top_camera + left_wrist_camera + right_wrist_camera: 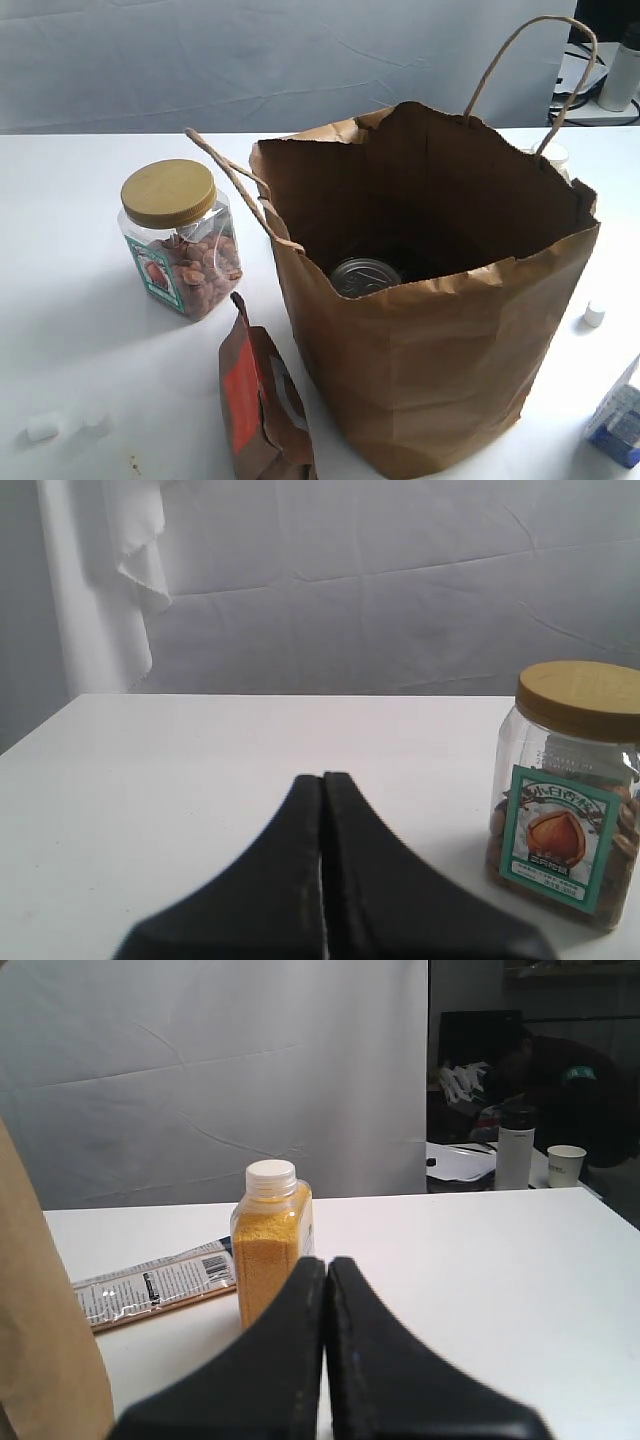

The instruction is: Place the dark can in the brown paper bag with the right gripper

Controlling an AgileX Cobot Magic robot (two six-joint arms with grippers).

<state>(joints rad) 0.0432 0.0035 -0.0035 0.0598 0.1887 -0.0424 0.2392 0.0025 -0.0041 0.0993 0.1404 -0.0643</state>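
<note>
Two claws pinched shut, empty: left claw (322,778), right claw (325,1260). Can (365,277) sits inside bag (450,350), 8 o'clock corner. Risk: a passing right claw snags handle (530,60), tips bag.

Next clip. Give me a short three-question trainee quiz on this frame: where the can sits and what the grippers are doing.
1. Where is the dark can?
A) standing on the table
B) inside the brown paper bag
C) held up in the air
2. True or false: the right gripper is shut on the can.
3. Fill in: the left gripper is ____ (open or shut).

Key: 1 B. 2 False; it is shut with nothing in it. 3 shut.
</note>
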